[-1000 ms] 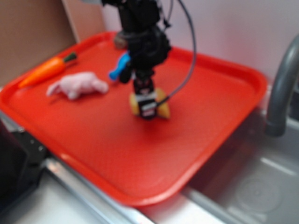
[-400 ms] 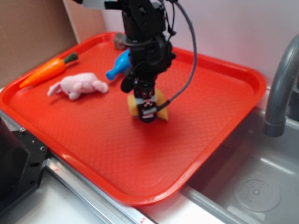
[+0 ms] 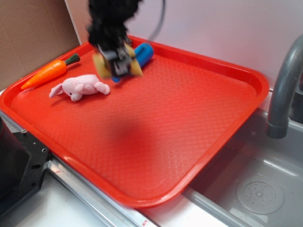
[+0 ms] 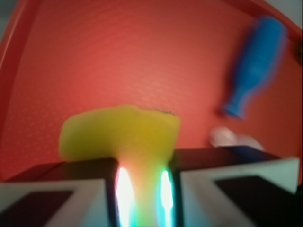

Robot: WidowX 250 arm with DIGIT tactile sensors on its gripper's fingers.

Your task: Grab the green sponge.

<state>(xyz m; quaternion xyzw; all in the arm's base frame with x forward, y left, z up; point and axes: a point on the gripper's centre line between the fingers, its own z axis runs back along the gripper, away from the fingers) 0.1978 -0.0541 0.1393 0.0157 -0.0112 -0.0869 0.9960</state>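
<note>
**Sponge lifted off the tray**

The black robot gripper (image 3: 118, 60) is closed on the small yellow foam sponge (image 3: 105, 66), and the wrist view shows the yellow block (image 4: 120, 137) squeezed narrow between the two jaws. A second ago the sponge was lying on the middle of the red plastic tray (image 3: 199, 123) with the gripper down around it. Now both are raised and have moved only slightly sideways. Only a soft shadow stays on the tray floor. I judge that the grasp has succeeded and the task is almost finished.

Counted: one sponge, one plush rabbit, one orange toy carrot (image 3: 47, 73), one blue plastic bottle-shaped toy (image 3: 142, 54), one tray, one grey faucet (image 3: 281, 94).
</note>
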